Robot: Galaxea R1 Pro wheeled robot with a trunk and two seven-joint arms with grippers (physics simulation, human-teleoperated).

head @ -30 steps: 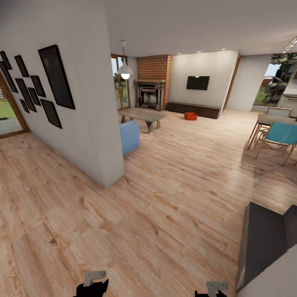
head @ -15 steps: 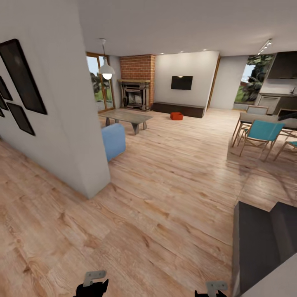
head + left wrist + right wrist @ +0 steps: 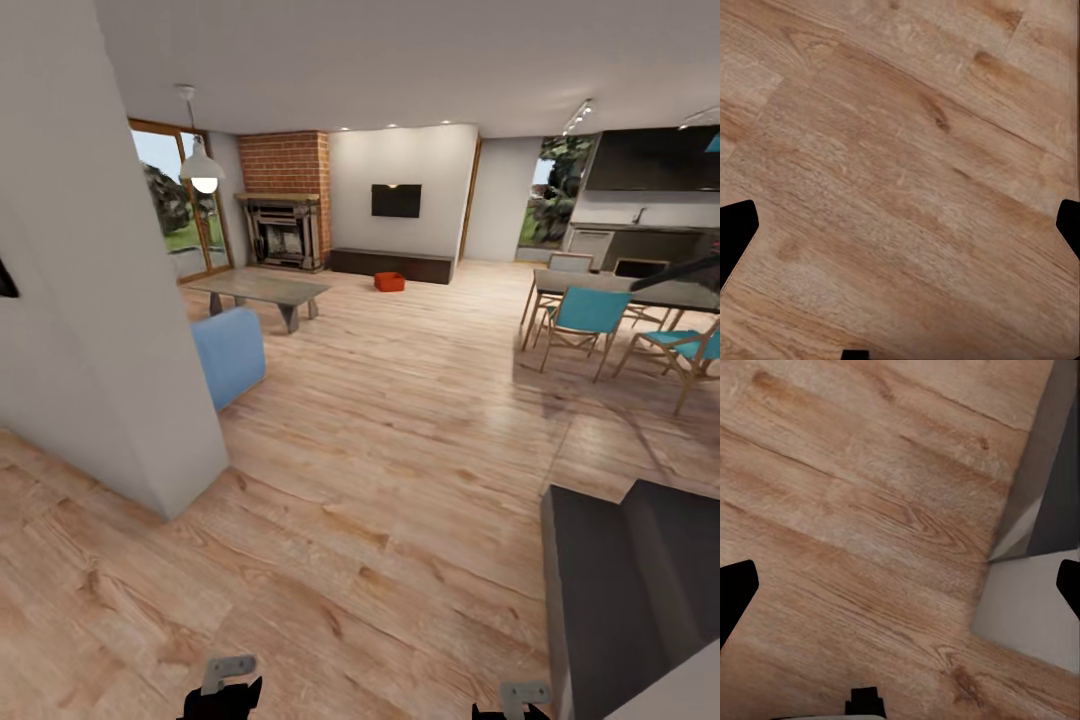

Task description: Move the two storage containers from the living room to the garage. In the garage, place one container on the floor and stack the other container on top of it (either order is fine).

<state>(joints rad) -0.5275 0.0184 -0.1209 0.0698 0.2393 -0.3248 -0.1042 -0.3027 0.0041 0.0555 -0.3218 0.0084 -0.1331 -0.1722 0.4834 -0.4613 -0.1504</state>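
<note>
View swung rightward, dining chairs [image 3: 585, 315] entered | storage container [image 3: 389, 282] on wood floor [image 3: 400, 450] near TV wall bench, far off | left gripper [image 3: 900, 225] and right gripper [image 3: 900, 585] spread wide, empty | approach pending.

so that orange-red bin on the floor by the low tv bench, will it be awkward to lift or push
The orange-red bin is far off and small in the head view, so this is tentative. It looks boxy and flat-based, so it should slide on the glossy wood-plank floor rather than roll or tip. If open-topped plastic, it is probably light and fairly stiff. Its wall shape can't be made out.
</note>
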